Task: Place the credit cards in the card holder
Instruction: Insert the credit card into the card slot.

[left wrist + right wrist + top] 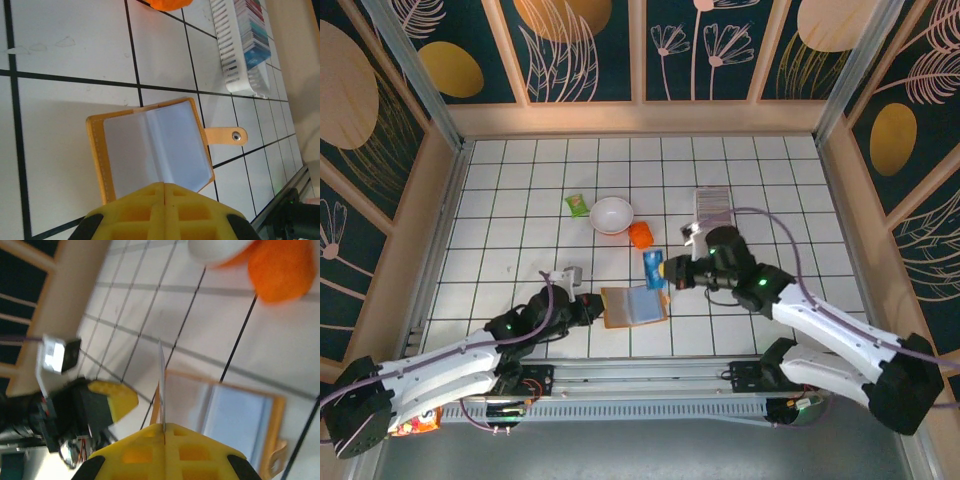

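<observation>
My right gripper (667,270) (164,427) is shut on a blue credit card (653,268). In the right wrist view the credit card (161,382) stands edge-on out of the fingertips, above the left part of the open tan wallet (235,412). The wallet (635,305) (152,147) lies flat with its blue-grey inside up. My left gripper (594,305) (164,186) is shut at the wallet's left edge, with nothing showing between its pads. The white slotted card holder (712,208) (231,50) lies at the back right with several cards standing in it.
A white bowl (611,214) sits behind the wallet. An orange object (640,235) (167,4) (282,270) lies beside the bowl, and a green packet (577,204) lies to the bowl's left. Wooden walls ring the tiled table (500,230).
</observation>
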